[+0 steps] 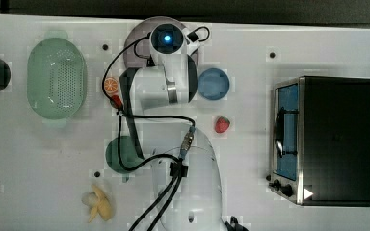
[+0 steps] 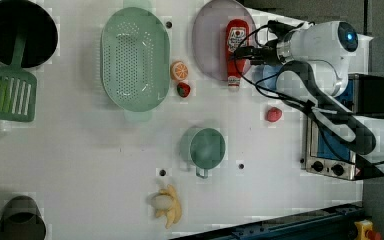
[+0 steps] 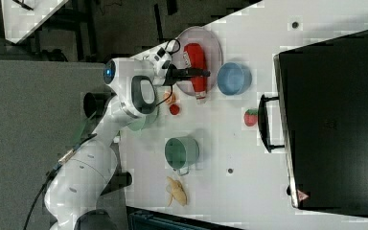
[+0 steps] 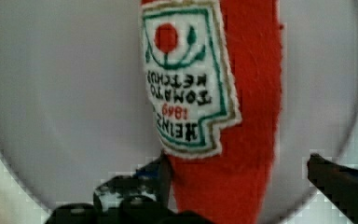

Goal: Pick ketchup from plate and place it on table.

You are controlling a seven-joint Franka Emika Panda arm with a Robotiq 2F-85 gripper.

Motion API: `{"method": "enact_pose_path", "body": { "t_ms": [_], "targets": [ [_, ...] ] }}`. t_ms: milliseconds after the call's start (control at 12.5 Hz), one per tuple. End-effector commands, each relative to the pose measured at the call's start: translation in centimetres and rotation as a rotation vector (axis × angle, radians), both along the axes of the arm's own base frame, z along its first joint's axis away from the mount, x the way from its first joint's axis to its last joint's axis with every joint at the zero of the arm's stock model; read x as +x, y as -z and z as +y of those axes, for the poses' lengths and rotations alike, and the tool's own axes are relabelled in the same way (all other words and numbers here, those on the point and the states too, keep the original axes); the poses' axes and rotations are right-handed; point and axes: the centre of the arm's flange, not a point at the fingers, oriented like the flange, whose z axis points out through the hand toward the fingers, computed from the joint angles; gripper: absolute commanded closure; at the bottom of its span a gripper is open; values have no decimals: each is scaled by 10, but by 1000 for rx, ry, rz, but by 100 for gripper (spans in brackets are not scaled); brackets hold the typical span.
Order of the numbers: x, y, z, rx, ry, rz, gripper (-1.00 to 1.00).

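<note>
The ketchup, a red bottle with a white label, lies flat on the pale lilac plate at the far edge of the white table. In the right view the ketchup lies across the plate, its thin end reaching over the rim. My gripper hovers low over the bottle's middle, and the right view has the gripper there too. The wrist view shows the ketchup between my open fingers, one on each side. The arm hides most of the plate in the top view.
A green perforated basket, an orange slice and a strawberry lie at the left view's left of the plate. A blue dish, another strawberry, a green cup, a banana and a toaster oven are also here.
</note>
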Motion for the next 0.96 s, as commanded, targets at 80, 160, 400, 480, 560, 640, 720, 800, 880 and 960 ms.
{"method": "enact_pose_path", "body": {
  "t_ms": [80, 160, 400, 480, 560, 640, 720, 800, 880, 960],
  "targets": [
    [12, 7, 2, 4, -43, -72, -100],
    [12, 12, 4, 6, -46, -81, -92],
    [16, 5, 6, 11, -45, -102, -21],
    [18, 0, 6, 12, -46, -111, -20],
    [19, -6, 7, 12, -46, -119, -20],
    [22, -18, 8, 14, -43, -138, -20],
    [26, -39, 8, 15, -28, -165, -20],
    [29, -64, 6, 12, -13, -187, -20],
    [28, -91, 3, 5, 4, -188, -20],
    [25, -118, -1, -6, 29, -168, -20]
  ]
}}
